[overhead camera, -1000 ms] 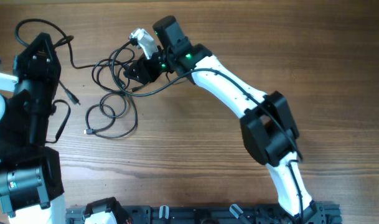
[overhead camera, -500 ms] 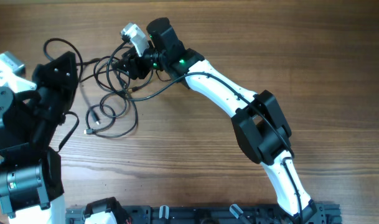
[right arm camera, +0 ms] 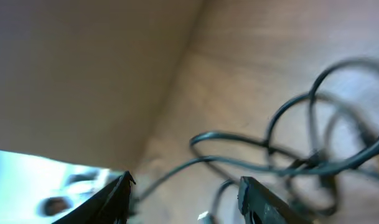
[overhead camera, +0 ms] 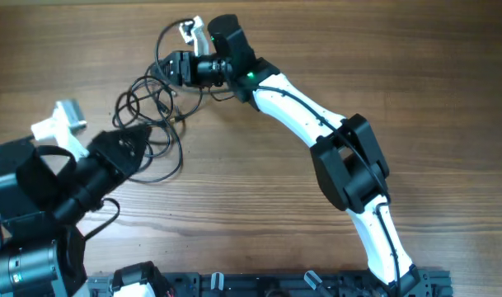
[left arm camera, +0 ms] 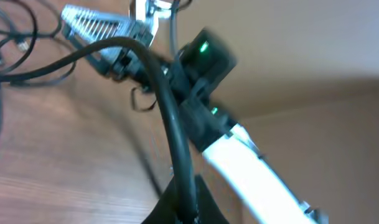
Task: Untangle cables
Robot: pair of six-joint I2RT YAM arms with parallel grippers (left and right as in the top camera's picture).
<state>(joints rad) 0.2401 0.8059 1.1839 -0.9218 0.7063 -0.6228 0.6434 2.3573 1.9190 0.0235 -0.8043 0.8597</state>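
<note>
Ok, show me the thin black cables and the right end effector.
thin black cables point(right arm camera: 310, 165), right wrist view, on the bunched knot.
right end effector point(overhead camera: 163, 68), overhead view, midway between its fingertips.

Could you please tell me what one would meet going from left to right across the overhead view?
Left arm's white camera mount → cables → right arm's green light → right arm's black elbow.

The worktop point(overhead camera: 424, 74) is brown wood, its grain plain. Black cables point(overhead camera: 147, 103) lie on it in loose, overlapping loops, left of middle.
</note>
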